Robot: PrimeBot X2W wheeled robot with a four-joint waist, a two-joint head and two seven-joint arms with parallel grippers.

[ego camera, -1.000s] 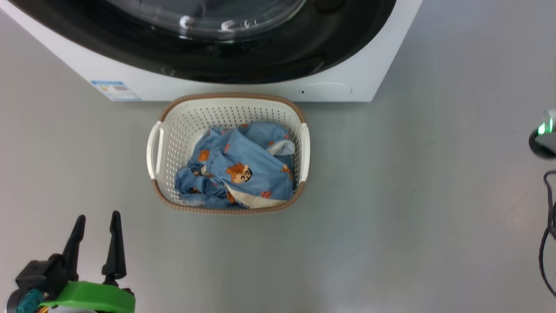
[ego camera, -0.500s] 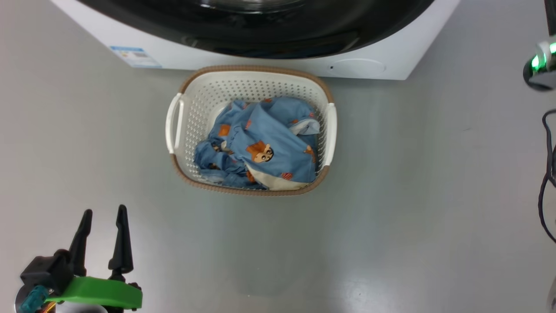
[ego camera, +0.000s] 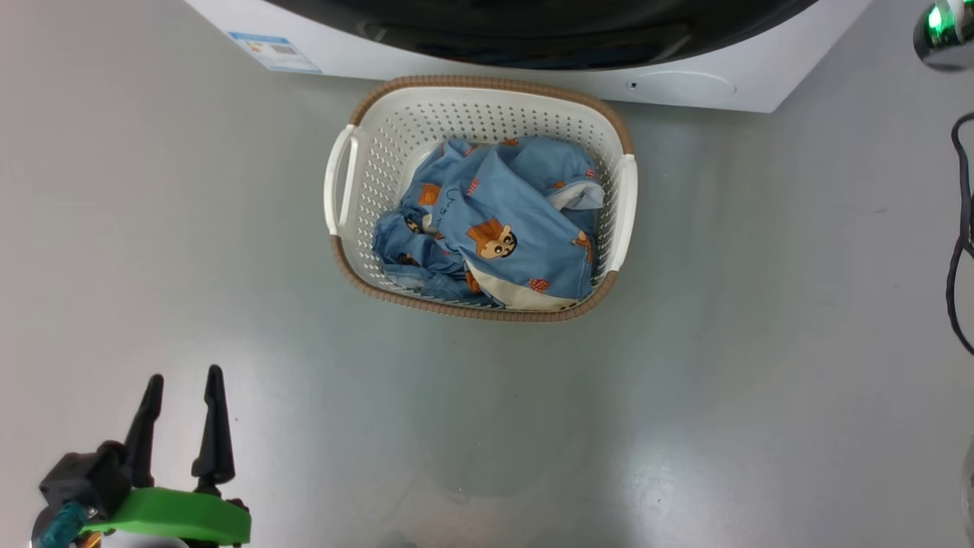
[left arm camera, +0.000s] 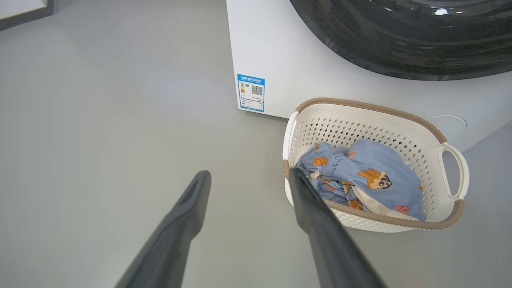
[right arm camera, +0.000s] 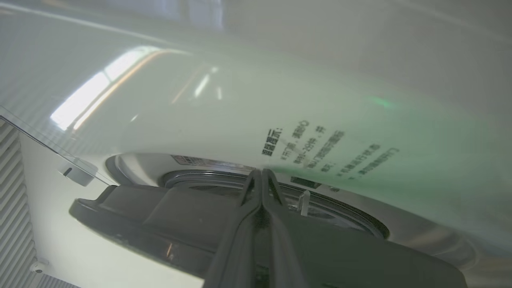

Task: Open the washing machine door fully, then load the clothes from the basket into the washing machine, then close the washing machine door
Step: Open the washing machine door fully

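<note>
While the left gripper sits at the lower left of the head view, fingers spread wide and empty, the basket stands well apart at upper centre on the grey floor, close to the washing machine front. Inside it the clothes lie crumpled, blue with a bear print. Left wrist view: the basket is right of the fingertips. Right gripper: fingers pressed together, nothing between them, tips over the dark grey inner face of the washing machine door; contact unclear.

1 washer w/ 1 door, 1 basket, 1 clothes heap — 1 L gripper, 1 R gripper
</note>
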